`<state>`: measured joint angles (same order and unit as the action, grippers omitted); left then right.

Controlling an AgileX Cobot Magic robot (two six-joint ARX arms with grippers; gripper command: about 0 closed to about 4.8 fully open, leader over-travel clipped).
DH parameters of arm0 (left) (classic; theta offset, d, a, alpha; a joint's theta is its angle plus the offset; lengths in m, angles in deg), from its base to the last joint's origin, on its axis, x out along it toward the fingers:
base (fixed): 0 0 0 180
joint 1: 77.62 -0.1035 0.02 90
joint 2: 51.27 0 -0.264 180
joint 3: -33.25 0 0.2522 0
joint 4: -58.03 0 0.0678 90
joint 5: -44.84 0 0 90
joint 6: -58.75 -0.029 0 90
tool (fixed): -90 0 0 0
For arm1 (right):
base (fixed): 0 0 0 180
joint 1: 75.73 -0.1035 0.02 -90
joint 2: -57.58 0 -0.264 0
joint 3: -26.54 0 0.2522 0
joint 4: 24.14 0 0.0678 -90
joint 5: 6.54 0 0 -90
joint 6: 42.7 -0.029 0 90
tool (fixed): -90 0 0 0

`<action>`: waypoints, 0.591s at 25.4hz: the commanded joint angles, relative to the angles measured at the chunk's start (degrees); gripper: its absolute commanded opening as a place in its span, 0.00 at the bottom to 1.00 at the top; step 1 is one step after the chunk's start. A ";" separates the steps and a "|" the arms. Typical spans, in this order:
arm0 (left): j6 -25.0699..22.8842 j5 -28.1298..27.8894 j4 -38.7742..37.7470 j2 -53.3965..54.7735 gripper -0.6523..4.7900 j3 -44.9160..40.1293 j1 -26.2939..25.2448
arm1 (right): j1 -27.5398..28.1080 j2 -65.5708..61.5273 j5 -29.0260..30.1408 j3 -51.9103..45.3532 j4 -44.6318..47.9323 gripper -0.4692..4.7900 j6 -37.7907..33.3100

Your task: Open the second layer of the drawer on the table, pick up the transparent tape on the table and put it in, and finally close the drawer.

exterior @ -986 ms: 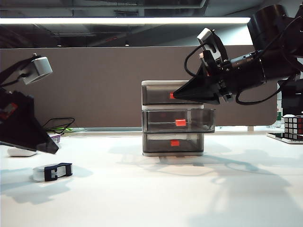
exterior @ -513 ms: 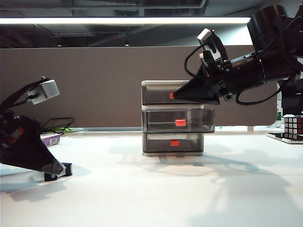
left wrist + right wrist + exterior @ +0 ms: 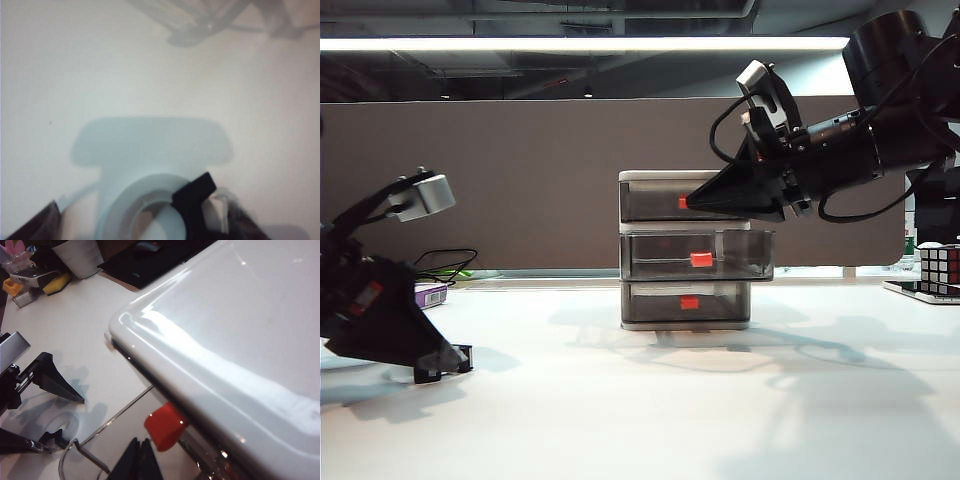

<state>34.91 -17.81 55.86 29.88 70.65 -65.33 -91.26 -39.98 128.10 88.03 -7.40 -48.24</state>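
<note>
**A:** Start with the exterior view. Where's the transparent tape (image 3: 448, 362)?

**B:** On the bench (image 3: 650, 410), far left, mostly hidden behind the left gripper (image 3: 432, 362), which is down at the surface right over it. Only the black cutter pokes out on the drawer side. The drawer (image 3: 686, 250) stands mid-bench, well apart from the tape, with the second layer (image 3: 698, 256) already pulled out past the other two fronts.

**A:** And the right gripper (image 3: 692, 201)?

**B:** Up at the top tier's front, beside its red tab, its tips meeting in a point. It's far from the tape, so the left arm is plainly the nearer one.

**A:** Left wrist view?

**B:** That gives what the exterior view can't: the roll (image 3: 150, 210) lies flat on the bench, hole up, directly between the two dark fingers (image 3: 35, 225), with the black cutter on one side of the ring. The fingers are spread wide, one either side, not yet pinching. I'd judge the next move is simply to close across the roll.

**A:** Right wrist view?

**B:** It looks over the unit's pale lid, a red tab (image 3: 165, 426) just ahead of the clenched finger tips (image 3: 139, 462), nothing held. Beyond, small and distant, the left fingers straddle the tape (image 3: 62, 430).
</note>
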 commanded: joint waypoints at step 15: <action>-1.01 -5.62 -6.84 1.75 0.62 -0.17 3.39 | -0.04 0.15 0.31 0.33 0.59 0.08 0.02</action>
<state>33.27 -21.74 55.80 30.93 71.26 -61.92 -91.26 -39.98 128.10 88.03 -7.38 -48.24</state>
